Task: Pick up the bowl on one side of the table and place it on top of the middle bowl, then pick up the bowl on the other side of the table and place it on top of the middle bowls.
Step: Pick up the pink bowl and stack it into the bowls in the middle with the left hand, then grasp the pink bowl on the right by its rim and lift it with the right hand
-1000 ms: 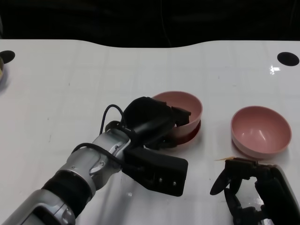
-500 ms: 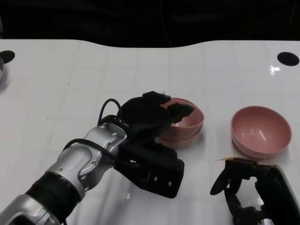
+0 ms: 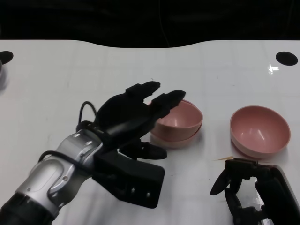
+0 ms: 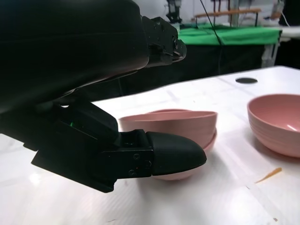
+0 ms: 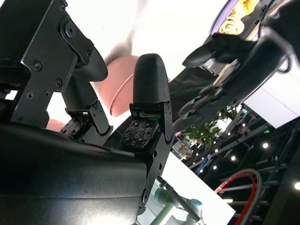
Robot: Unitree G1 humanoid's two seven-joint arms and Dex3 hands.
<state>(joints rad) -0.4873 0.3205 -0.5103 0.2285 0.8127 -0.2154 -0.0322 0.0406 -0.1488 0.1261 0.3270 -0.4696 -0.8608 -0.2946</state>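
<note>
White table, dark room behind; left hand spread wide, empty; right hand seemingly empty too.

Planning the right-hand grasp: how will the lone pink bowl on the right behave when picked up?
The pink bowl looks rigid and thin-walled, so probably light. Its rounded underside suggests it may rock or slide if nudged at the rim. The glossy inside hints at a slippery surface. The right hand sits just short of it.

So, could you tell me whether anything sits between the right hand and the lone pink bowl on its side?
Nothing visible does. The right hand is open just in front of the lone bowl, with only bare table and a thin orange sliver near its fingers.
</note>
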